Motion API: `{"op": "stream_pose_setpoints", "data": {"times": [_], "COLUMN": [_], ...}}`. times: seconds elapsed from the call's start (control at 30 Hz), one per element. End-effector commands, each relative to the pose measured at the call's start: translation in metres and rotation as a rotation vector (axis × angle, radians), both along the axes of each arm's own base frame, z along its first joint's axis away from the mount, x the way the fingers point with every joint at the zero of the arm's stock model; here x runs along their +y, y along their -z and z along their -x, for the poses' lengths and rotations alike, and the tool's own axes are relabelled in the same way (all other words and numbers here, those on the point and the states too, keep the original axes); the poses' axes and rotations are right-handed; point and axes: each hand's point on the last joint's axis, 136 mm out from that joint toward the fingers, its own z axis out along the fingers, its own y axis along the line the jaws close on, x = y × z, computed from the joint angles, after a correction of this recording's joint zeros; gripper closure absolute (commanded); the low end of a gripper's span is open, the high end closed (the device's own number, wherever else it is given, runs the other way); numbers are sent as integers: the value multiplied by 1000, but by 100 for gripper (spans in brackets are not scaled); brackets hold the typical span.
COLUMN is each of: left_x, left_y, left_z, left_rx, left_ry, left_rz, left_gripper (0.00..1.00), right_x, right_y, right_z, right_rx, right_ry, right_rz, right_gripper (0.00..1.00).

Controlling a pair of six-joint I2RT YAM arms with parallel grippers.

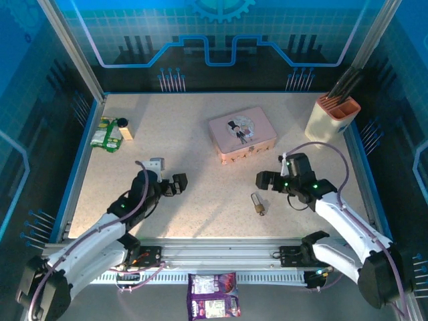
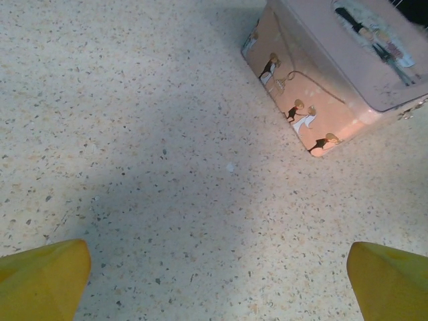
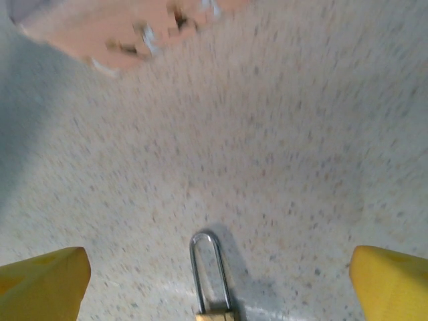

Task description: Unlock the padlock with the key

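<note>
Brass padlock (image 1: 259,204) lies flat on the speckled table (image 1: 200,221) in the top view, between the two arms. It's just to the near side of the right gripper (image 1: 266,180) and well apart from the left gripper (image 1: 177,184). The pink box (image 1: 242,134) sits further back, clear of both. I can't make out the key here: too small, could be in the lock or hidden. Left wrist view: yellow fingertips (image 2: 43,279) at the lower corners, jaws fully spread, only bare table between them, box corner ahead. Right wrist view: jaws just as wide, holding nothing. The silvery shackle (image 3: 207,264) is centred between the tips and touches neither; the brass body is cut off by the lower edge. My read: the right arm sits lined up over the lock, jaws wide to clear it. Locked or not, can't tell.
</note>
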Motion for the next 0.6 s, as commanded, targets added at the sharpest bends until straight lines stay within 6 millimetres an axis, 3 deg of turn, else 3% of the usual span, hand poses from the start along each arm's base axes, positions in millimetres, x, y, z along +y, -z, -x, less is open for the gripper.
{"op": "stream_pose_setpoints", "data": {"times": [0.0,0.1,0.23,0.4,0.5,0.57], "left_x": [3,17,43,72,72,82], "left_y": [-28,-43,-66,-76,-64,-59], "left_z": [-15,-25,-36,-53,-66,-67], "left_rx": [-39,-98,-196,-305,-384,-441], "left_ry": [-28,-100,-217,-391,-361,-404], "left_rz": [-30,-85,-210,-351,-469,-514], "left_gripper": [1,1,1,1,1,1], "right_x": [-13,-23,-44,-72,-84,-93], "right_y": [-45,-75,-99,-110,-112,-104], "right_z": [-23,-33,-41,-49,-47,-49], "right_rx": [-137,-247,-397,-664,-791,-795], "right_ry": [40,44,62,126,157,195], "right_rz": [-9,31,163,357,430,455], "right_gripper": [0,0,0,0,0,0]}}
